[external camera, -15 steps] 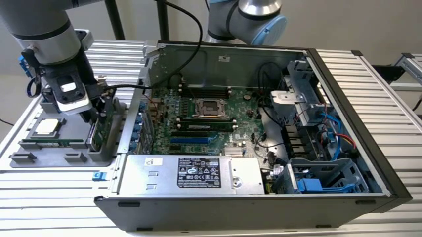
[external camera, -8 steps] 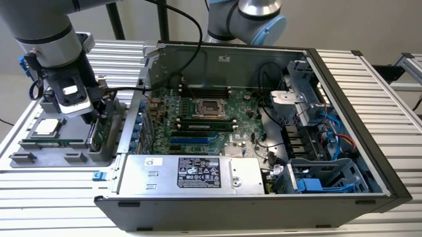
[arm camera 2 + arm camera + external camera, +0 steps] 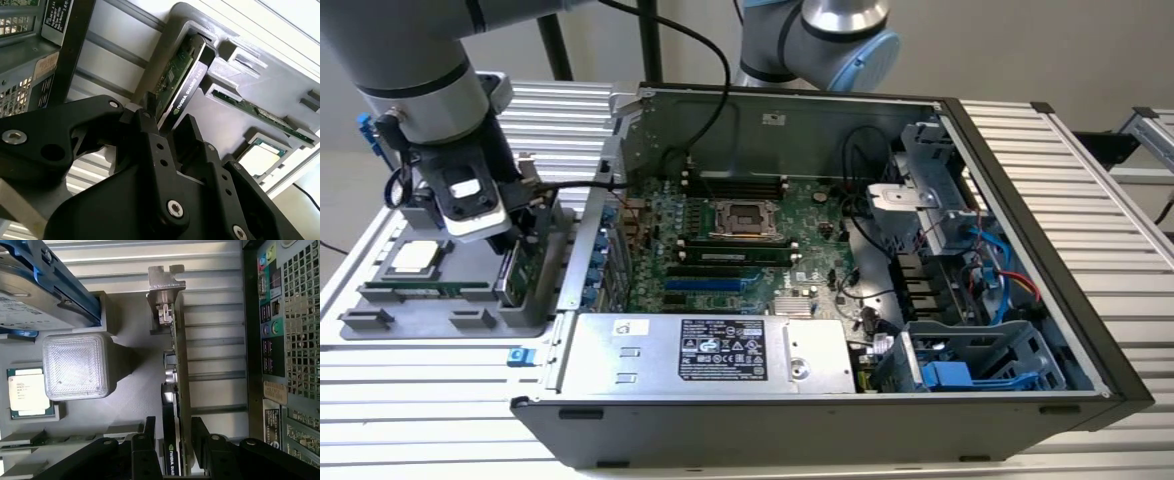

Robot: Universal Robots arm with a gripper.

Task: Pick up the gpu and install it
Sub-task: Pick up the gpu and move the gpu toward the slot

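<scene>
Robotics lab or workshop by the look of it: opened computer case (image 3: 761, 125) mid-frame on a slatted metal table (image 3: 1067, 180), grey parts tray (image 3: 467, 315) lower left, robot arm (image 3: 420, 90) upper left.

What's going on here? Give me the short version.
One robot arm is working at the grey parts tray, which sits beside the open computer case on the exterior view's left. Its gripper is down over the gpu, which stands on edge in a slot of the tray. The open fingers sit on either side of the card without clamping it. The gpu has not been lifted or installed yet.
</scene>
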